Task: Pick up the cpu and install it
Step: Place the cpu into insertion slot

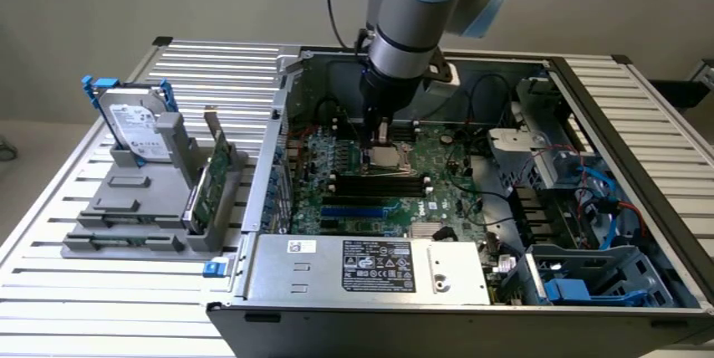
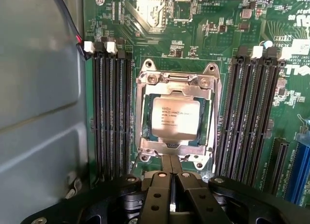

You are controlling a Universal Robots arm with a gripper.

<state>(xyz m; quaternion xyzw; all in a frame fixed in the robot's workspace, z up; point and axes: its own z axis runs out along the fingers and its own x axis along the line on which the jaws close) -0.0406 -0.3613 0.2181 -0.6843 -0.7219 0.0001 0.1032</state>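
The cpu [image 2: 174, 116], a small square chip with a silvery top, lies flat inside the metal socket frame [image 2: 177, 80] on the green motherboard [image 2: 203, 35]. My gripper [image 2: 172, 185] hangs just above the socket's near edge, its two black fingers [image 2: 157, 195] pressed together with nothing between them. In the exterior view the arm reaches down into the open computer case, with the gripper [image 1: 383, 136] right over the socket and the cpu [image 1: 390, 156].
Black memory slots [image 2: 110, 112] flank the socket on both sides. The case's grey wall [image 2: 38, 88] stands close beside them. A flat silver cover with a label lies at the case's front left. On the exterior view's left, a hard drive [image 1: 140, 130] stands in a grey holder [image 1: 145, 199].
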